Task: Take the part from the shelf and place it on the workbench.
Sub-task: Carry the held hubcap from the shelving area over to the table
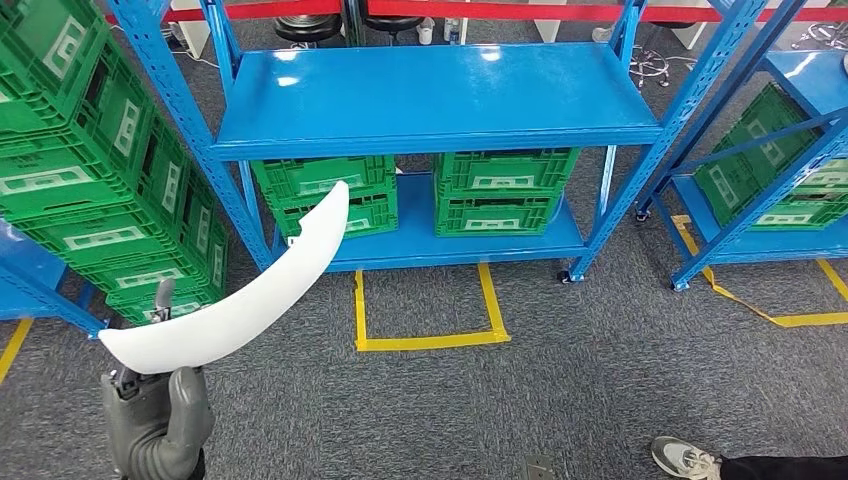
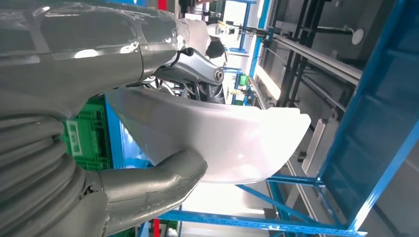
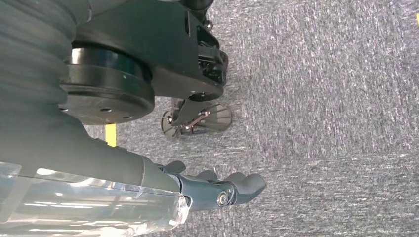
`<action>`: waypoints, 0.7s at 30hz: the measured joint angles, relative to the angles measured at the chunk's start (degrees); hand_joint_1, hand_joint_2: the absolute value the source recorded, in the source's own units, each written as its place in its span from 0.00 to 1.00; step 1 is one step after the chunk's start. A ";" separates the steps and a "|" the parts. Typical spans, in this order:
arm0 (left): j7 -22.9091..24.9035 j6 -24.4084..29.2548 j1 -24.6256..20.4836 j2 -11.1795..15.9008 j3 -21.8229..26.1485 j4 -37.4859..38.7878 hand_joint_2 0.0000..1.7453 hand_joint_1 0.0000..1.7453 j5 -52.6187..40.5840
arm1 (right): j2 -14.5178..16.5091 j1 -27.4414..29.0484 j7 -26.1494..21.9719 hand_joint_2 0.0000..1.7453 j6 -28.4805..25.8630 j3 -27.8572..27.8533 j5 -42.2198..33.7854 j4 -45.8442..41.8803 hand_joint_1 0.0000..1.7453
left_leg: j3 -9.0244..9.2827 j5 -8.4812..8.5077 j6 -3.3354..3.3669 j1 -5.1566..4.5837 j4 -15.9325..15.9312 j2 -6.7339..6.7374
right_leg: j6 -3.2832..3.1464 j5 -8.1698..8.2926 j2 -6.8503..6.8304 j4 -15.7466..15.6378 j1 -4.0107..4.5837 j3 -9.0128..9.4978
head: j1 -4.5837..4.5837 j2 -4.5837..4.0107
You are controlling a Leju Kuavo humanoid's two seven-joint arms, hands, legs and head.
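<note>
Blue metal racks hold green crates on grey carpet marked with yellow tape.

No words or numbers could be read. Green crates had white labels, print too small to tell.

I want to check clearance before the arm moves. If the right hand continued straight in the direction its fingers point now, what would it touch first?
Probably the floor. In the right wrist view the right hand hangs with empty fingers, and only the grey carpet floor lies beyond the fingertips. Depth is unclear, so the gap to the floor cannot be judged.
</note>
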 joint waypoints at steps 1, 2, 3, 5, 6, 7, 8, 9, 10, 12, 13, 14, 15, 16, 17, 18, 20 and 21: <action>-0.01 0.05 -0.03 0.04 0.00 0.07 1.00 1.00 -0.02 | 0.01 -0.03 -0.06 1.00 0.08 -0.13 0.11 -0.02 0.00 | -0.01 0.03 0.07 -0.01 -0.07 -0.01 | -0.82 -0.14 -0.01 0.04 0.01 -0.05 | 0.18 0.00; -0.01 0.09 -0.03 0.06 0.00 0.12 1.00 1.00 -0.07 | 0.02 -0.06 -0.15 1.00 0.16 -0.22 0.30 -0.03 0.00 | -0.01 0.08 0.17 -0.08 -0.07 -0.03 | -1.46 0.07 -0.02 0.01 0.02 -0.07 | 0.42 0.00; -0.01 0.07 -0.04 0.08 0.01 0.15 1.00 1.00 -0.15 | 0.02 -0.12 -0.24 1.00 0.19 -0.29 0.55 -0.04 0.00 | -0.03 0.13 0.32 -0.17 -0.07 -0.03 | -1.61 0.27 0.00 -0.04 0.01 -0.08 | 0.64 0.00; 0.00 -0.13 -0.04 0.12 0.05 0.20 1.00 1.00 -0.38 | 0.03 -0.30 -0.38 1.00 0.05 -0.34 0.99 -0.05 0.00 | -0.12 0.21 0.64 -0.34 -0.07 -0.02 | -1.44 0.67 0.04 -0.18 -0.06 -0.09 | 0.99 0.00; 0.00 -0.23 -0.03 0.14 0.07 0.22 1.00 1.00 -0.48 | 0.02 -0.40 -0.40 1.00 -0.05 -0.36 1.17 -0.05 0.00 | -0.16 0.23 0.77 -0.40 -0.06 -0.03 | -1.25 0.80 0.05 -0.27 -0.11 -0.08 | 1.11 0.00; 0.00 -0.29 -0.03 0.15 0.09 0.23 1.00 1.00 -0.55 | 0.02 -0.49 -0.42 1.00 -0.14 -0.37 1.28 -0.05 0.00 | -0.21 0.25 0.86 -0.45 -0.05 -0.04 | -1.07 0.89 0.05 -0.34 -0.15 -0.06 | 1.20 0.00; 0.00 -0.33 -0.03 0.16 0.10 0.23 1.00 1.00 -0.59 | 0.02 -0.58 -0.42 1.00 -0.22 -0.37 1.36 -0.05 0.00 | -0.24 0.26 0.89 -0.48 -0.05 -0.06 | -0.82 0.96 0.05 -0.41 -0.19 -0.05 | 1.26 0.00; 0.00 -0.39 -0.03 0.17 0.11 0.23 1.00 1.00 -0.61 | 0.02 -0.65 -0.42 1.00 -0.30 -0.37 1.39 -0.05 0.00 | -0.28 0.26 0.91 -0.50 -0.03 -0.07 | -0.50 1.03 0.05 -0.49 -0.23 -0.04 | 1.31 0.00; 0.00 -0.50 -0.03 0.18 0.12 0.23 1.00 1.00 -0.61 | 0.02 -0.72 -0.42 1.00 -0.42 -0.37 1.41 -0.05 0.00 | -0.31 0.25 0.92 -0.52 -0.02 -0.08 | -0.07 1.06 0.05 -0.57 -0.29 -0.03 | 1.34 0.00; -0.01 -0.78 -0.01 0.18 0.13 0.23 1.00 1.00 -0.70 | 0.01 -0.82 -0.42 1.00 -0.76 -0.37 1.45 -0.04 0.00 | -0.36 0.23 0.96 -0.60 0.00 -0.08 | 1.06 1.08 0.05 -0.75 -0.45 0.02 | 1.43 0.00; -0.01 -0.89 0.01 0.18 0.14 0.23 1.00 1.00 -0.83 | 0.00 -0.84 -0.42 1.00 -0.95 -0.37 1.46 -0.03 0.00 | -0.38 0.21 1.00 -0.64 0.00 -0.08 | 1.58 1.06 0.05 -0.81 -0.52 0.04 | 1.49 0.00; -0.01 -0.95 0.05 0.18 0.14 0.23 1.00 1.00 -1.02 | -0.01 -0.83 -0.39 1.00 -1.15 -0.37 1.44 -0.03 0.00 | -0.38 0.18 1.03 -0.67 0.00 -0.09 | 1.94 1.03 0.05 -0.86 -0.57 0.05 | 1.54 0.00; -0.01 -0.99 0.12 0.18 0.15 0.23 1.00 1.00 -1.25 | -0.02 -0.80 -0.34 1.00 -1.32 -0.37 1.41 -0.03 0.00 | -0.37 0.16 1.06 -0.69 0.00 -0.11 | 2.13 1.01 0.05 -0.87 -0.60 0.06 | 1.57 0.00; 0.00 -1.04 0.20 0.18 0.15 0.23 1.00 1.00 -1.45 | -0.04 -0.75 -0.27 1.00 -1.46 -0.38 1.37 -0.03 0.00 | -0.35 0.15 1.09 -0.69 0.00 -0.12 | 2.23 0.98 0.05 -0.88 -0.60 0.06 | 1.58 0.00; 0.00 -1.08 0.30 0.18 0.16 0.23 1.00 1.00 -1.63 | -0.07 -0.68 -0.14 1.00 -1.58 -0.39 1.33 -0.03 0.00 | -0.32 0.14 1.11 -0.67 -0.01 -0.13 | 2.32 0.96 0.05 -0.88 -0.59 0.06 | 1.57 0.00; 0.00 -1.10 0.39 0.18 0.16 0.23 1.00 1.00 -1.79 | -0.11 -0.59 -0.01 1.00 -1.64 -0.43 1.32 -0.03 0.00 | -0.30 0.14 1.11 -0.65 -0.03 -0.14 | 2.41 0.94 0.04 -0.87 -0.58 0.06 | 1.56 0.00; -0.01 -1.10 0.60 0.18 0.19 0.22 1.00 1.00 -2.06 | -0.17 -0.34 0.37 1.00 -1.69 -0.65 1.39 -0.02 0.00 | -0.27 0.14 1.10 -0.59 -0.07 -0.15 | 2.53 0.92 0.04 -0.86 -0.55 0.05 | 1.53 0.00; -0.01 -1.10 0.73 0.18 0.19 0.21 1.00 1.00 -2.20 | -0.19 -0.23 0.53 1.00 -1.70 -0.75 1.45 -0.01 0.00 | -0.26 0.15 1.09 -0.55 -0.10 -0.15 | 2.53 0.92 0.04 -0.84 -0.52 0.04 | 1.52 0.00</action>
